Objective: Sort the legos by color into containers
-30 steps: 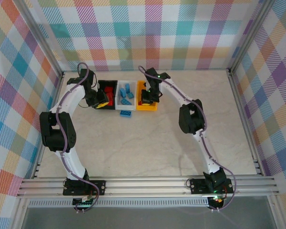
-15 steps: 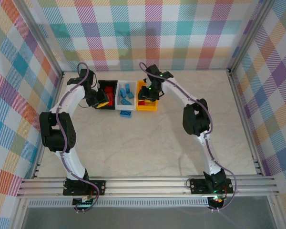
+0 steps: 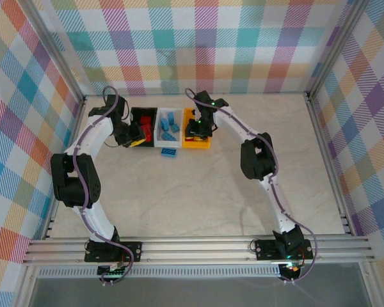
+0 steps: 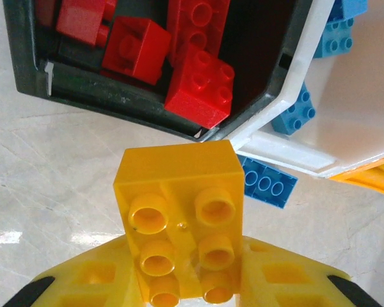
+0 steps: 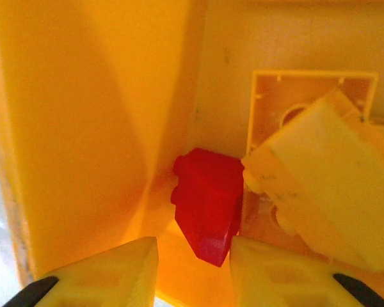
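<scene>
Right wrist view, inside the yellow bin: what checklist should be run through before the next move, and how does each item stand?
1. Jaws of the right gripper apart: ok.
2. The red brick lies ahead of the gap between them: ok.
3. The yellow bin holds only yellow: not ok, the red brick is in it.
4. The red brick is free of the yellow bricks beside it: cannot tell.
5. The left gripper is clamped on its yellow brick: ok.
6. All bricks binned: not ok, a blue brick lies on the table beside the white bin.
</scene>
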